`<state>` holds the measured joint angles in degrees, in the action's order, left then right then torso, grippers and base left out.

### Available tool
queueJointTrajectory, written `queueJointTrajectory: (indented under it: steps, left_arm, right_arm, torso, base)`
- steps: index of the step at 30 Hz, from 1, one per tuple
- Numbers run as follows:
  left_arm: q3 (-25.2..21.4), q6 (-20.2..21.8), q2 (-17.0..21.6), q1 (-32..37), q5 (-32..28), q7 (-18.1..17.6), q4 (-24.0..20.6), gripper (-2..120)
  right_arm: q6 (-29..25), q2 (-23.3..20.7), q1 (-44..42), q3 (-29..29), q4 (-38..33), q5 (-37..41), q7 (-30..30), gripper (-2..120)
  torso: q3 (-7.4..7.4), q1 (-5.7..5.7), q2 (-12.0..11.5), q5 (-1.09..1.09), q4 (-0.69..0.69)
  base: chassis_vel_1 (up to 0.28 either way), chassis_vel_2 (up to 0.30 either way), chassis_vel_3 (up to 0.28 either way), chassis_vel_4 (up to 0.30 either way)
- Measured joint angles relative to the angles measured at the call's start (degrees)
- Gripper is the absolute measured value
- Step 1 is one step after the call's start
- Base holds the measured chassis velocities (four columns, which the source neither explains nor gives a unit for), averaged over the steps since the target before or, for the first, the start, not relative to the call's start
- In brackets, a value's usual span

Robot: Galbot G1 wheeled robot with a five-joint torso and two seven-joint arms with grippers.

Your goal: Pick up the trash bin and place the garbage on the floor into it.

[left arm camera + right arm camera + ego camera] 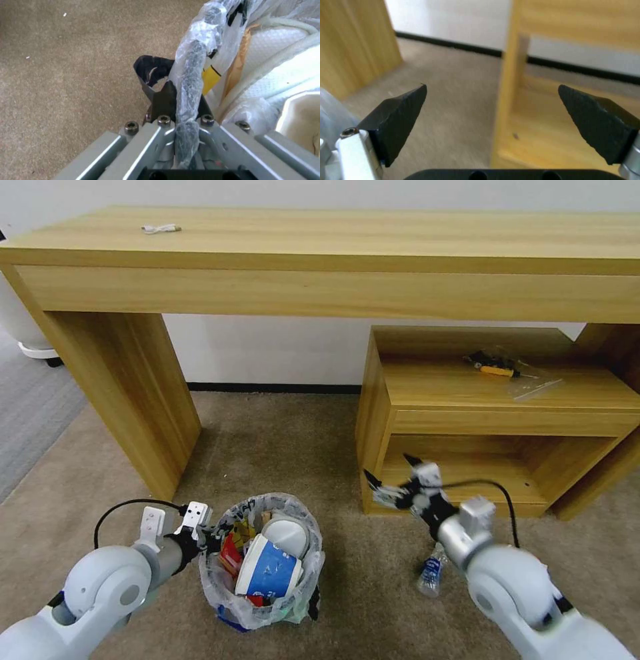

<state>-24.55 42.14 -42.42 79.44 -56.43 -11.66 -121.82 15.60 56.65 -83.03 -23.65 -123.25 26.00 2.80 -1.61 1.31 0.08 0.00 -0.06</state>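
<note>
So the trash bin (263,560) sits low in the middle of the head view, on the beige carpet (280,447), and it's stuffed pretty full: a blue-white paper cup (269,570) lies tipped on top, a white slipper (288,533) sits just behind it, and a red wrapper (231,555) is tucked in along the left side. The crinkled plastic liner (300,513) folds out over the rim all around.

The left gripper (212,537) comes in from the lower left of the frame and is clamped right on the bin's left rim. In the left wrist view you can see the bagged rim (190,82) running straight between the dark fingers (163,100), squeezed tight, with the slipper's white quilted fabric just beside it inside the bin.

The right gripper (393,480) hangs in the air right of centre, in front of the low wooden shelf (507,400), with its jaws spread wide and nothing between them. The right wrist view shows the two black fingertips (398,117) well apart, with carpet and the shelf's side panel beyond.

A small clear bottle (431,573) lies on the carpet right beside the right arm, lower right of the frame
</note>
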Motion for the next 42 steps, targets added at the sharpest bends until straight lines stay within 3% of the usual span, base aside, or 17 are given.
queueJointTrajectory:
  steps: [5,11,21,31,42]
  left_arm:
    - [0.4,0.0,-0.5,0.1,0.5,0.0,-0.4,0]
    - [0.8,0.0,-0.7,0.5,1.1,0.3,-0.6,0]
    - [0.6,0.0,-0.2,1.4,1.5,0.7,-1.5,0]
    - [0.5,0.0,-0.4,2.5,1.5,0.8,-2.2,0]
    - [0.5,0.0,-0.2,2.3,1.8,2.7,-2.0,0]
  right_arm:
    - [-3.2,2.9,-4.4,-6.8,8.0,-2.3,-4.4,100]
    - [-2.2,5.3,-5.8,-9.4,15.0,0.7,-3.6,100]
    - [4.2,14.3,-1.4,-4.9,26.0,8.2,12.2,100]
    - [5.8,16.6,4.7,-2.7,35.6,10.8,14.0,100]
    - [6.5,16.6,10.6,1.2,41.1,16.8,15.3,100]
  torso:
    - [0.0,0.0,0.0,0.02,0.01]
    - [-0.01,0.0,0.0,0.0,0.01]
    - [-0.01,0.0,0.0,0.01,0.02]
    - [-0.01,0.0,0.0,0.0,0.01]
    - [-0.02,0.0,0.0,0.0,0.01]
  base:
    - [0.0,0.0,0.0,0.0]
    - [0.0,0.0,0.0,0.0]
    - [0.0,0.0,0.0,0.0]
    - [0.0,0.0,0.0,0.0]
    - [0.0,0.0,0.0,0.0]
